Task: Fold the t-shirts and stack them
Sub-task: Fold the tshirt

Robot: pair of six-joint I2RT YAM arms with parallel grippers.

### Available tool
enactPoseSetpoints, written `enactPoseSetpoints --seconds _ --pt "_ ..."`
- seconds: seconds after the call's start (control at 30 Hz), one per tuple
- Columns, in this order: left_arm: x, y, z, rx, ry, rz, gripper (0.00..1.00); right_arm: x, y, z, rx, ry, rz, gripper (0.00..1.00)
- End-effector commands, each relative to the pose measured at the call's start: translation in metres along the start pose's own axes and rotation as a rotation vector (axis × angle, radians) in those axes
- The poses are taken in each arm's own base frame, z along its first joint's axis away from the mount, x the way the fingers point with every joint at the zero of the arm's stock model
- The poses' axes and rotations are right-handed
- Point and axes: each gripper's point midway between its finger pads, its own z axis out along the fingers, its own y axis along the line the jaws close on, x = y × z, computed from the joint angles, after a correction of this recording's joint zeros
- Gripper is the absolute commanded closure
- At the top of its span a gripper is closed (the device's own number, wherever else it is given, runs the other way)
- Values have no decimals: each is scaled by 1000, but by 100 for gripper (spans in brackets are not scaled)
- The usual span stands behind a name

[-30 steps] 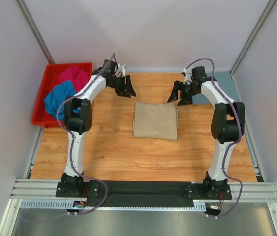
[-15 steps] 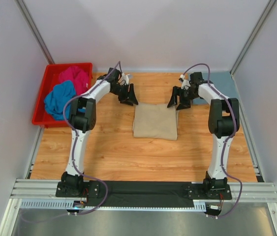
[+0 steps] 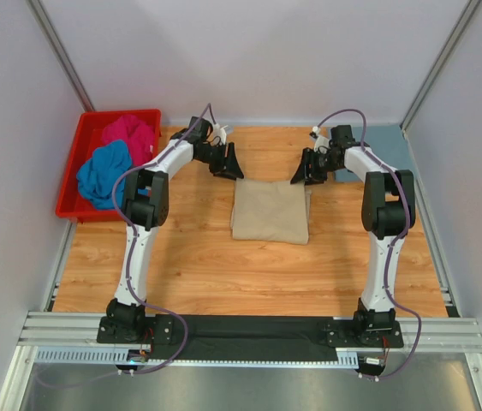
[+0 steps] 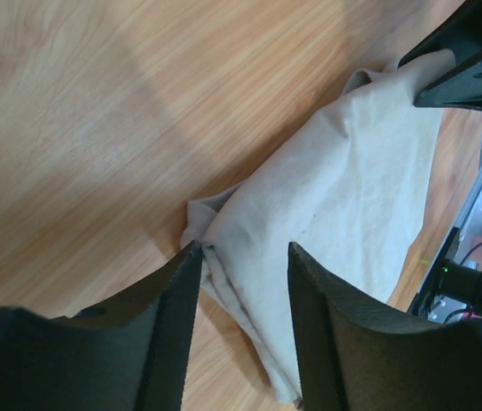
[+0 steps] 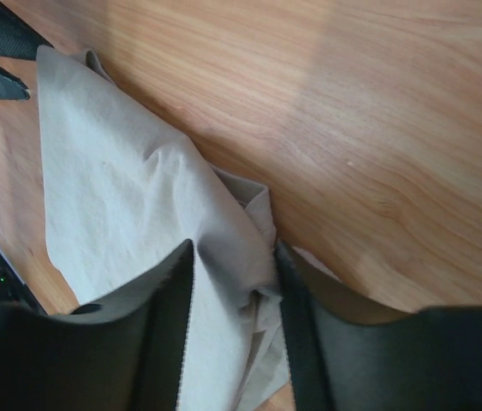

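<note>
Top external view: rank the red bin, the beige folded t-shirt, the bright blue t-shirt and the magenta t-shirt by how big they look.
1. red bin
2. beige folded t-shirt
3 and 4. bright blue t-shirt, then magenta t-shirt: close, magenta partly covered, so unsure.

A red plastic bin [image 3: 121, 114] sits at the far left corner of a wood-grain counter [image 3: 223, 265]. Along the near edge, a black strip [image 3: 258, 328] lies between aluminium rails [image 3: 61, 330]. Pale walls [image 3: 258, 60] with slanted metal posts [image 3: 61, 56] enclose the scene.
</note>
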Motion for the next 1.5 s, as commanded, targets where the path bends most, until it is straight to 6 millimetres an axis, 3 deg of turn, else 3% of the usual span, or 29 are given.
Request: enactPoseSetpoints --seconds 0.0,0.03,0.1,0.13,0.17,0.23,0.33,0.5,0.53,0.57,0.63,0.7,0.73,0.8,0.83,0.9,0.93,1.03,1.07,1.1,1.13,1.2,1.23,1.33,1.4,1.47 --pt "-18 -15 0 63 -42 68 49 -17 4 -2 -26 -60 -52 60" --pt "-18 -16 0 66 -43 66 52 -17 4 -3 -23 -62 -52 64" --pt "-22 -21 -1 76 -53 73 68 -20 8 -9 -22 -81 -65 73" --pt "-23 -24 -2 75 -57 63 76 -20 10 -10 -20 -84 -69 76" --pt "-26 -26 -3 75 -62 57 91 -21 12 -12 -22 -89 -71 83" --pt "-34 -36 -11 77 -81 57 100 -23 18 -20 -19 -108 -74 89" --pt "-39 -47 -16 76 -102 57 100 -26 26 -32 -1 -146 -88 100" --pt "-49 -68 -27 34 -151 86 100 -20 43 -46 -24 -202 -67 100" --pt "-50 -74 -27 30 -154 95 100 -23 52 -57 -27 -229 -78 100" --pt "-52 -73 -27 6 -165 96 100 -11 50 -56 -24 -217 -40 100" --pt "-52 -74 -19 -20 -179 98 100 -9 41 -60 37 -279 -46 100" --pt "-58 -62 -7 -64 -212 77 100 1 14 -52 86 -317 6 100" --pt "-52 -48 10 -66 -192 40 100 2 6 -49 94 -313 30 100" --pt "-58 -51 20 -38 -191 19 100 -1 -9 -46 107 -347 72 100" --pt "-61 -48 23 -41 -211 23 100 -9 -21 -57 123 -386 92 100" --pt "-60 -43 28 -53 -216 4 96 -23 -30 -60 139 -396 91 98" --pt "-59 -42 30 -50 -211 -8 80 -26 -32 -59 146 -385 92 95" --pt "-67 -46 26 -49 -226 -3 61 -23 -41 -61 194 -375 142 82" --pt "-70 -47 23 -58 -235 5 54 -23 -42 -65 204 -386 152 72" --pt "-71 -46 19 -74 -236 23 51 -22 -43 -69 213 -387 168 66" --pt "-71 -48 9 -94 -234 24 49 -24 -37 -77 222 -397 170 51" --pt "-70 -42 -8 -166 -238 48 48 -18 -29 -90 249 -402 189 35" --pt "-56 -34 -12 -209 -197 24 47 -10 -29 -91 261 -393 214 28" --pt "-35 -24 -31 -311 -134 12 46 5 -28 -105 323 -389 261 26" --pt "-24 -32 -42 -320 -108 27 46 17 -34 -105 367 -366 310 25" --pt "2 -24 -44 -347 -51 -5 46 25 -37 -99 379 -332 352 26"
